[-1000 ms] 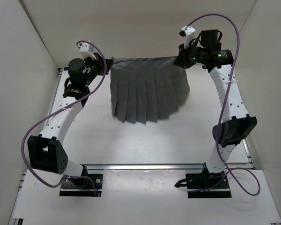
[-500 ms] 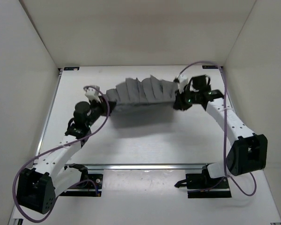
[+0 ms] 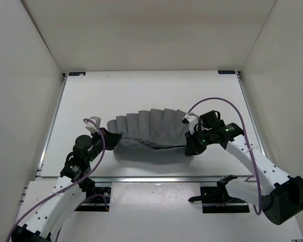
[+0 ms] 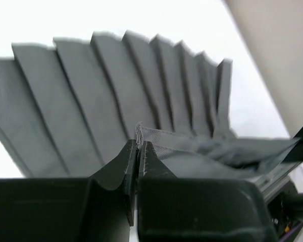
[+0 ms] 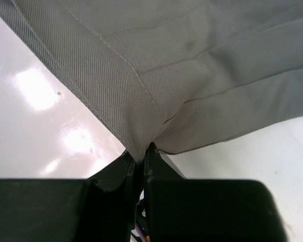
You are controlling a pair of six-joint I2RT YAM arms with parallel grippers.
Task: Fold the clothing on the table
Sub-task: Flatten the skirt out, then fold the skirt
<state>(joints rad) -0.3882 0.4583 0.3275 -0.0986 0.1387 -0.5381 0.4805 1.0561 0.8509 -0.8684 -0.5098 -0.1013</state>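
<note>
Two pinches, one skirt (image 3: 149, 128) strung left to right

Both sets of fingers are closed tight on cloth. The left gripper (image 4: 138, 146) nips a ridge of fabric at the skirt's left end, and the right gripper (image 5: 140, 156) pinches a stitched edge at its right end. The skirt sits on the near half of the table (image 3: 141, 91), close to the metal rail (image 3: 156, 178) and roughly centred between the arms. Its long axis runs left to right, from one gripper to the other. The pleats run crosswise to that and fan out toward the far wall, so the stepped hem arcs away from the arms while the gripped edge faces them. Under that near edge a darker layer of cloth shows between the two grips. The table is white and glossy, with light glaring off it in the right wrist view. Black brackets (image 3: 77, 74) mark its far corners. Plain white walls (image 3: 141, 30) close it in on three sides.
</note>
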